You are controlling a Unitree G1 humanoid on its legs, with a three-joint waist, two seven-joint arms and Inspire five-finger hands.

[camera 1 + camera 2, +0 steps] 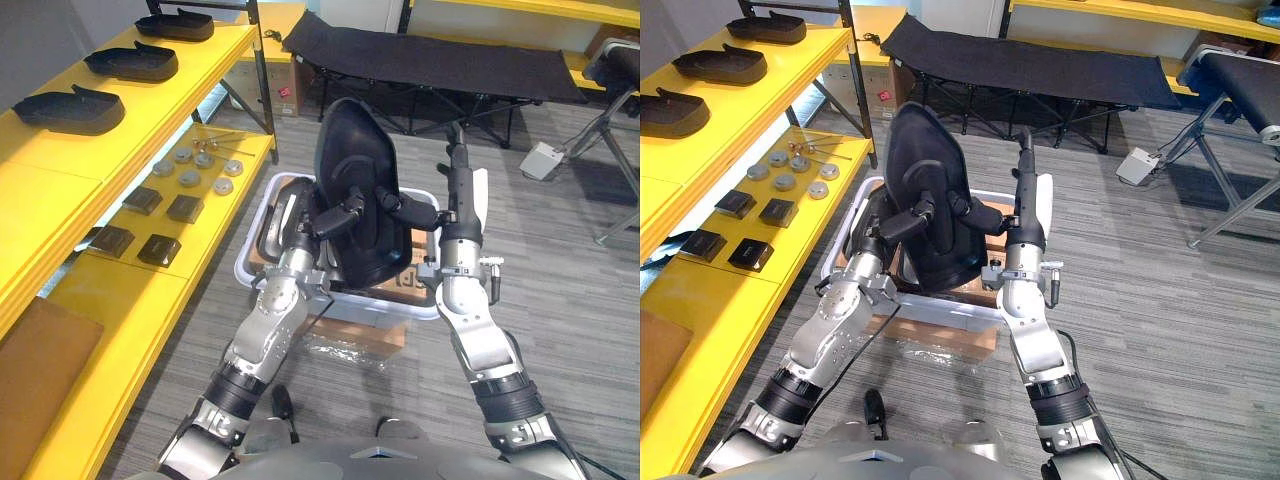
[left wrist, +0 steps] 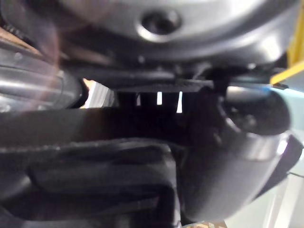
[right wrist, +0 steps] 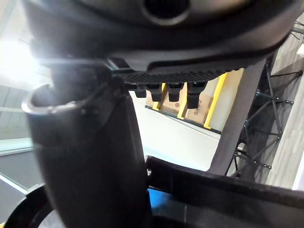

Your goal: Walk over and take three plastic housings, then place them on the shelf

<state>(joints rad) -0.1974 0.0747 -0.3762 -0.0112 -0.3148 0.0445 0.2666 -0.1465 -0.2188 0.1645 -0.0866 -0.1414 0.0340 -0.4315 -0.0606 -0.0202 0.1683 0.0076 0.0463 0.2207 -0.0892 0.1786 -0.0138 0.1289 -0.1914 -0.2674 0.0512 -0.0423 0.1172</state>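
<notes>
Left-handed hold on housing [image 1: 355, 150]: right hand opening to let go of one edge, left hand curled round opposite edge, keeping it upright above bin [image 1: 246, 262]. Probably so for carrying to shelf [image 1: 160, 105] beyond left hand, already bearing three housings [image 1: 133, 62].

- We see the yellow shelf's [image 1: 150, 110] upper level carrying three black plastic housings [image 1: 70, 108] in a row.
- Its lower level [image 1: 200, 232] holds grey round discs [image 1: 189, 178] and four dark square blocks [image 1: 185, 208].
- On the grey floor [image 1: 560, 300] stand a black folding cot [image 1: 430, 60] and a cardboard box [image 1: 355, 335] bearing a white bin [image 1: 380, 305].
</notes>
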